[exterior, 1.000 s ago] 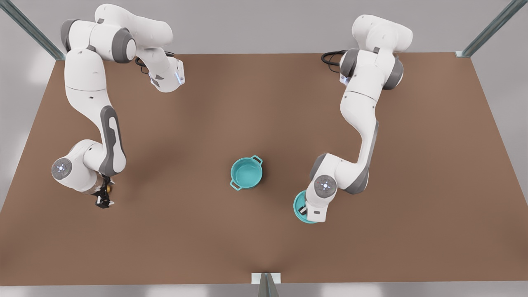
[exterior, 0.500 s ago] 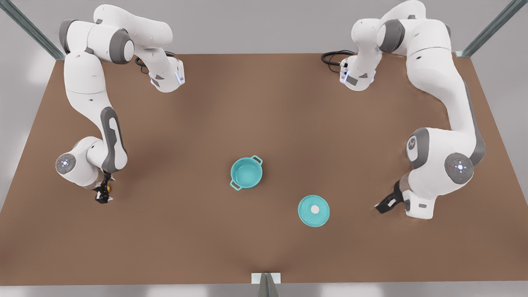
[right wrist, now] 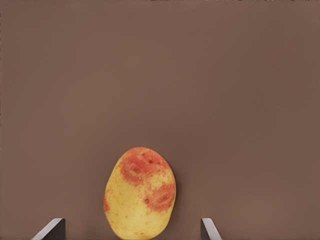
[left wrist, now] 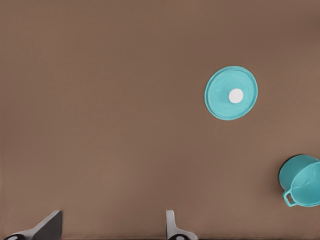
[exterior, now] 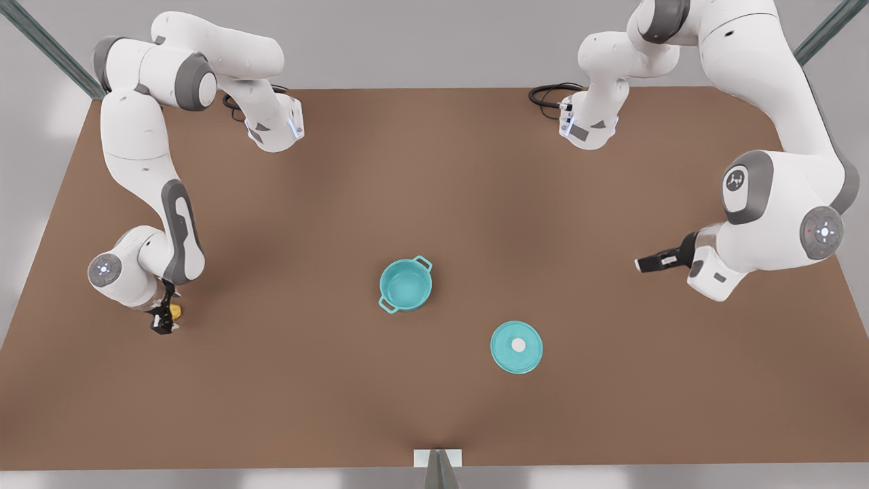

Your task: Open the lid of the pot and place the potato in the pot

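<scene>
The teal pot (exterior: 405,285) stands open mid-table, seen too in the left wrist view (left wrist: 302,181). Its flat pot lid (exterior: 516,346) with a white knob lies on the table toward the front view's right of the pot (left wrist: 220,95). My left gripper (exterior: 641,265) hangs open and empty high at the front view's right, well away from the lid (left wrist: 111,230). At the front view's left, the yellow-red potato (exterior: 175,312) rests on the table. My right gripper (exterior: 163,324) stands open over it, a finger on each side of the potato (right wrist: 140,192).
The brown table (exterior: 434,170) stretches bare between the potato and the pot. Both arm bases stand at the far edge, with black cables (exterior: 546,95) by one. A small bracket (exterior: 438,458) sits at the near edge.
The left gripper let go of the lid, which now lies on the table, and swung away to the front view's right and upward. The right gripper shifted slightly by the potato.
</scene>
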Robot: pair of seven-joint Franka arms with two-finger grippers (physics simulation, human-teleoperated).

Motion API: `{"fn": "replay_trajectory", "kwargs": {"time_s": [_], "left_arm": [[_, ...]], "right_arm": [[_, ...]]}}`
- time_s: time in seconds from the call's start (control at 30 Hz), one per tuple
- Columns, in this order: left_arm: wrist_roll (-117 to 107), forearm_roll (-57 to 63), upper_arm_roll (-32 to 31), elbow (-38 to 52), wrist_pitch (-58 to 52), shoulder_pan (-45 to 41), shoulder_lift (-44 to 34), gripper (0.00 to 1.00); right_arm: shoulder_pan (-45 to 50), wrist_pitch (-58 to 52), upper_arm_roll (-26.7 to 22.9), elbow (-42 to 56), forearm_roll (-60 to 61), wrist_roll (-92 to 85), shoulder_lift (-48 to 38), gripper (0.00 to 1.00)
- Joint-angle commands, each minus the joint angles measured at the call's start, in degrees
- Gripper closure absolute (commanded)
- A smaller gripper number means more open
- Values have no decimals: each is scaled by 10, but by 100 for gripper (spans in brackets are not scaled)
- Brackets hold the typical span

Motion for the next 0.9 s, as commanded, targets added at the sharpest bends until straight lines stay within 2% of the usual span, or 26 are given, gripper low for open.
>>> {"fn": "replay_trajectory", "kwargs": {"time_s": [0.0, 0.73, 0.8, 0.87], "left_arm": [[147, -1, 0, 0, -26, -1, -1, 0], [137, 1, -1, 0, -27, -4, 1, 0], [137, 1, -2, 0, -27, -5, 1, 0], [133, 1, -2, 0, -27, -5, 1, 0]], "right_arm": [[-1, 4, 1, 2, -5, -18, 0, 0], [-13, 20, 9, 26, -9, -17, 19, 0], [-12, 21, 9, 26, -8, -12, 20, 9], [-13, 21, 9, 26, -9, -12, 20, 11]]}}
